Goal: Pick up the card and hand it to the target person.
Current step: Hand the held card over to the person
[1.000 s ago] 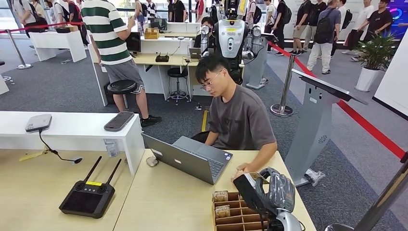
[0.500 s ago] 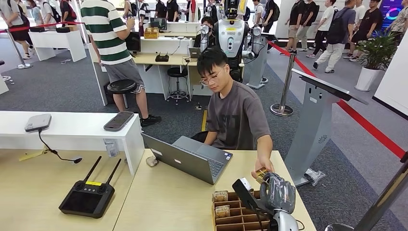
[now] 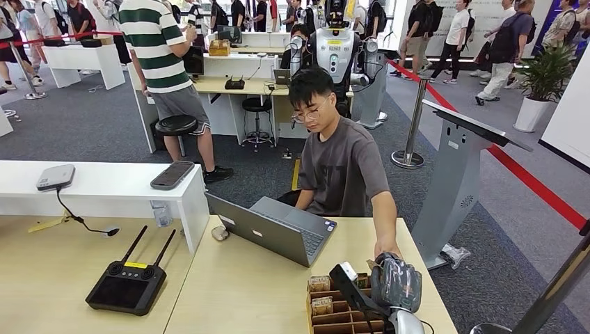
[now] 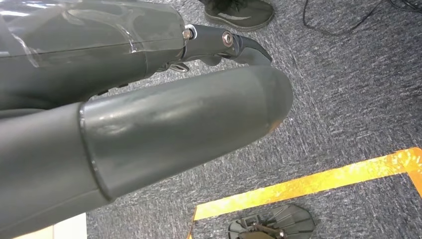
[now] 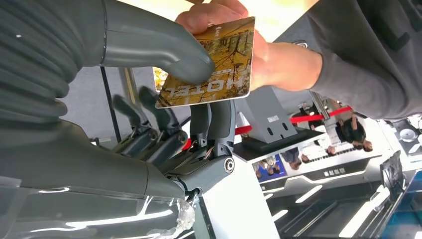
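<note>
Handover underway: the right robot hand (image 5: 164,99) pinches the card (image 5: 209,62) as the person's hand (image 5: 278,62) grips its far edge; releasing likely comes next.

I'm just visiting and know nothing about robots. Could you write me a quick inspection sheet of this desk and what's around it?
Surface: pale wooden table, mostly bare near the middle.
Job's things: hotel card pinched under the right hand's thumb while the seated person's hand grips its far edge.
Clutter: open laptop, black remote controller, brown divided card box.
Hands: right hand holds the card; left hand hangs over grey carpet, whether its fingers are apart or closed cannot be told.
Cables: black cable from a grey device on the white counter.
Surroundings: red rope barrier, another robot, people walking behind.
</note>
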You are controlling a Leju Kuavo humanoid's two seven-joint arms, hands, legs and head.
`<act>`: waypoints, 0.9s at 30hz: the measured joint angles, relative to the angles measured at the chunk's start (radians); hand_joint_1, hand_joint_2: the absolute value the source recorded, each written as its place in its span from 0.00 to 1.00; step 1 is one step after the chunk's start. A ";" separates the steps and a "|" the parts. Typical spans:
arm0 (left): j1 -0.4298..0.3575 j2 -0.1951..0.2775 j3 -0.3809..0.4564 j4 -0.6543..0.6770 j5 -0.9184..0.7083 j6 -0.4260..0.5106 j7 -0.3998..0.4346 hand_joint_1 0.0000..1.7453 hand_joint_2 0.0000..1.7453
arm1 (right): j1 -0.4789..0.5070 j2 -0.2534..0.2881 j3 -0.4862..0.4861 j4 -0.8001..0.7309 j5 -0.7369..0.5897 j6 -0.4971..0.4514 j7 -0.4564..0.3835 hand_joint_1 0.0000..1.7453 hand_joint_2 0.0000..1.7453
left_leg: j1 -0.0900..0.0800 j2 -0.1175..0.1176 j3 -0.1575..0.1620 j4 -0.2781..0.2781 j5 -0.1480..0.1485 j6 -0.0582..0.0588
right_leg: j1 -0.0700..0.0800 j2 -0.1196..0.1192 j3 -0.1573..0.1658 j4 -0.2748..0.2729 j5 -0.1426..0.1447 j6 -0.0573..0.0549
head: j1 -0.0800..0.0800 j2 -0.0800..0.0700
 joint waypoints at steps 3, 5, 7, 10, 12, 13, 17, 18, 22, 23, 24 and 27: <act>0.000 0.001 0.000 0.000 -0.004 0.000 0.000 0.00 0.00 | 0.001 0.001 0.000 0.000 0.025 0.000 0.008 0.19 1.00 | 0.000 0.000 0.000 0.000 0.000 0.000 | 0.000 0.000 0.000 0.000 0.000 0.000 | 0.000 0.000; 0.000 0.001 0.000 0.000 -0.006 -0.001 0.000 0.00 0.00 | 0.001 0.002 0.000 0.000 0.052 0.003 0.016 0.06 1.00 | 0.000 0.000 0.000 0.000 0.000 0.000 | 0.000 0.000 0.000 0.000 0.000 0.000 | 0.000 0.000; 0.000 0.002 0.000 0.000 -0.007 -0.001 0.000 0.00 0.00 | 0.002 0.002 0.000 0.000 0.073 0.009 0.023 0.00 1.00 | 0.000 0.000 0.000 0.000 0.000 0.000 | 0.000 0.000 0.000 0.000 0.000 0.000 | 0.000 0.000; 0.000 0.002 0.000 0.000 -0.008 -0.002 0.000 0.00 0.00 | 0.006 0.002 0.000 0.000 0.087 0.021 0.029 0.00 1.00 | 0.000 0.000 0.000 0.000 0.000 0.000 | 0.000 0.000 0.000 0.000 0.000 0.000 | 0.000 0.000; 0.000 0.003 0.000 0.000 -0.009 -0.002 0.000 0.00 0.00 | 0.010 0.002 0.001 0.000 0.088 0.030 0.031 0.00 1.00 | 0.000 0.000 0.000 0.000 0.000 0.000 | 0.000 0.000 0.000 0.000 0.000 0.000 | 0.000 0.000; 0.000 0.003 0.000 0.000 -0.009 -0.002 0.000 0.00 0.00 | 0.011 0.002 0.001 0.000 0.088 0.034 0.031 0.00 1.00 | 0.000 0.000 0.000 0.000 0.000 0.000 | 0.000 0.000 0.000 0.000 0.000 0.000 | 0.000 0.000; 0.000 0.004 0.000 0.000 -0.010 -0.001 0.000 0.00 0.00 | 0.018 0.003 0.001 0.000 0.070 0.043 0.031 0.00 1.00 | 0.000 0.000 0.000 0.000 0.000 0.000 | 0.000 0.000 0.000 0.000 0.000 0.000 | 0.000 0.000; 0.000 0.004 0.000 0.000 -0.010 0.000 -0.001 0.00 0.00 | 0.019 0.003 0.001 0.000 0.050 0.041 0.024 0.00 1.00 | 0.000 0.000 0.000 0.000 0.000 0.000 | 0.000 0.000 0.000 0.000 0.000 0.000 | 0.000 0.000; 0.002 0.004 0.000 0.000 -0.003 0.009 -0.007 0.00 0.00 | 0.040 0.017 -0.017 -0.014 -0.159 0.015 -0.058 0.00 1.00 | 0.000 0.000 0.000 0.000 0.000 0.000 | 0.000 0.000 0.000 0.000 0.000 0.000 | 0.000 0.000; 0.004 0.004 0.000 0.000 0.000 0.012 -0.010 0.00 0.00 | 0.048 0.023 -0.023 -0.022 -0.220 0.005 -0.085 0.00 1.00 | 0.000 0.001 0.000 0.000 0.000 0.000 | 0.000 0.000 0.000 0.000 0.000 0.000 | 0.000 0.000; 0.005 0.004 0.000 0.000 0.003 0.016 -0.013 0.00 0.00 | 0.056 0.029 -0.029 -0.032 -0.279 -0.004 -0.112 0.00 1.00 | 0.000 0.001 0.000 0.000 0.000 0.000 | 0.000 0.000 0.000 0.000 0.000 0.000 | 0.000 0.000; 0.011 0.003 0.000 0.000 0.010 0.021 -0.021 0.00 0.00 | 0.088 0.046 -0.042 -0.080 -0.408 -0.029 -0.171 0.00 1.00 | 0.000 0.001 0.000 0.000 0.000 0.000 | 0.000 0.000 0.000 0.000 0.000 0.000 | 0.000 0.000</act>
